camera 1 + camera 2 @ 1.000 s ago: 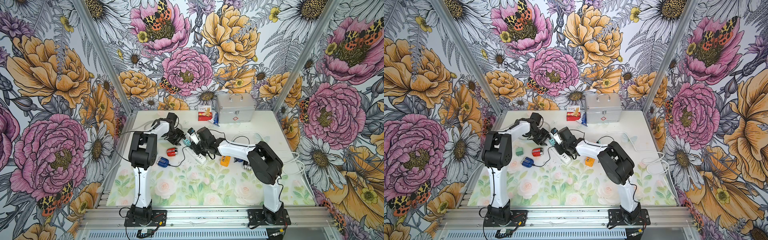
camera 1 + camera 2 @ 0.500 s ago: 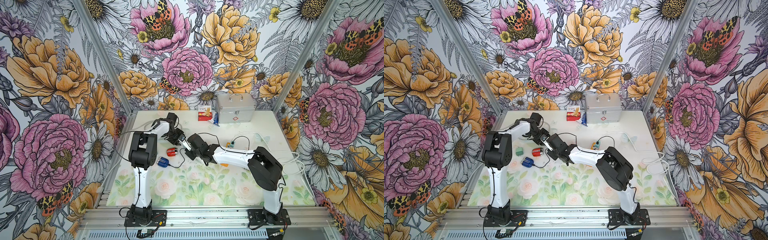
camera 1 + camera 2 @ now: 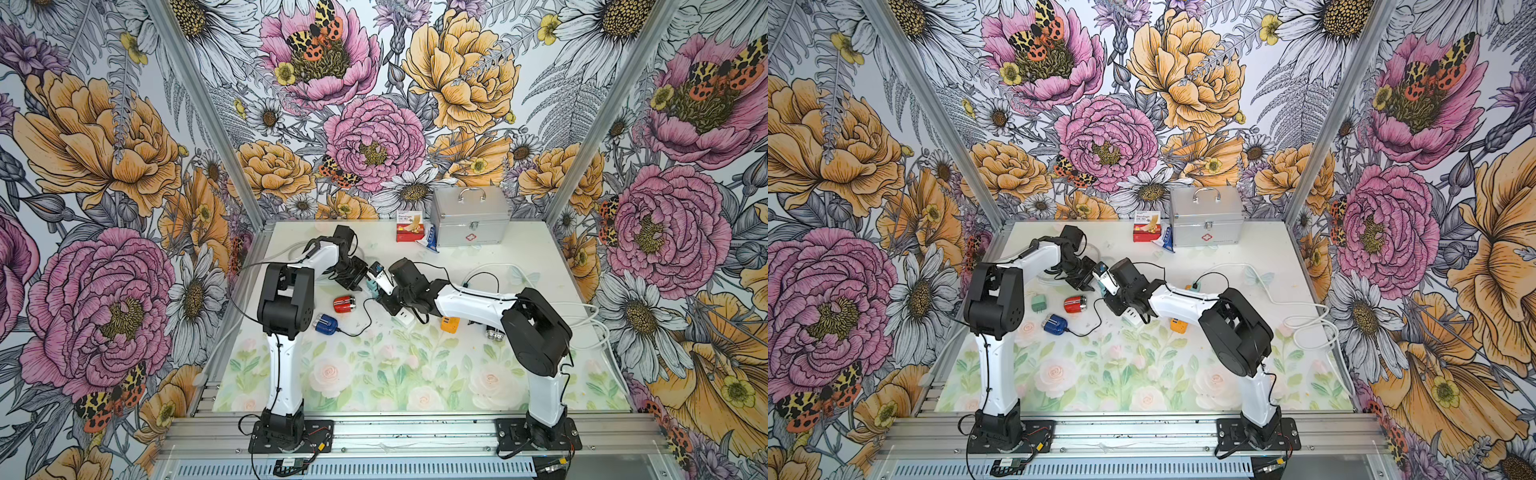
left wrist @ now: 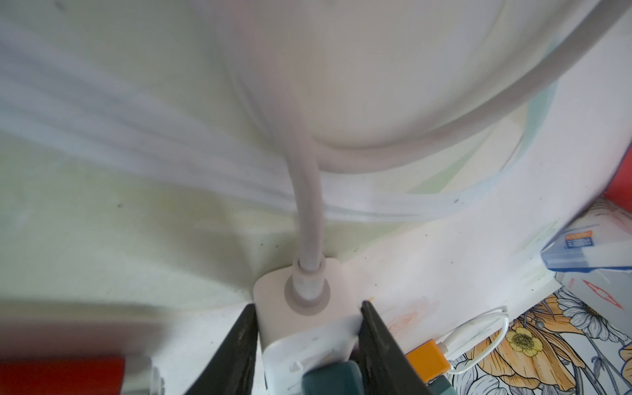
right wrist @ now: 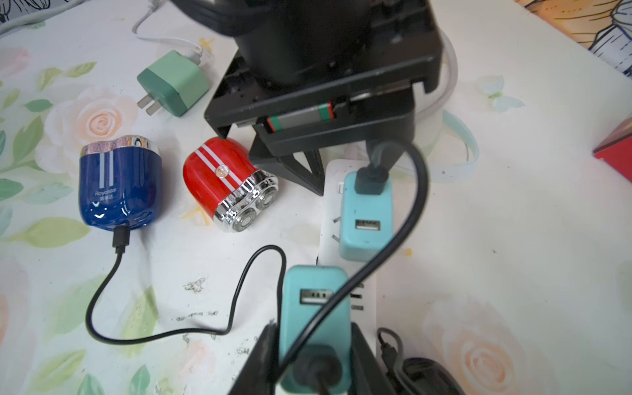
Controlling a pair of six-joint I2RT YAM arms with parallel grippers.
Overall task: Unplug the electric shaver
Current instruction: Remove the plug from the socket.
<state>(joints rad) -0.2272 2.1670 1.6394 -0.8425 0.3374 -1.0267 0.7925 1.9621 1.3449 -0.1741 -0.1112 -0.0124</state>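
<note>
Power strip [image 3: 404, 319] mostly hidden beneath the right arm [image 3: 473, 301].

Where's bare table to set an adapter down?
Widest bare patch: front of the mat, from the blue shaver and orange adapter up to the rail. Smaller one at the back right, between the case and the white cable. Crowded: centre, around the power strip and red shaver.

Floral tbl [image 3: 374, 374] w/ blue shaver [image 3: 325, 324], red shaver [image 3: 344, 304], grn charger [image 3: 1039, 303], metal case [image 3: 469, 222].
</note>
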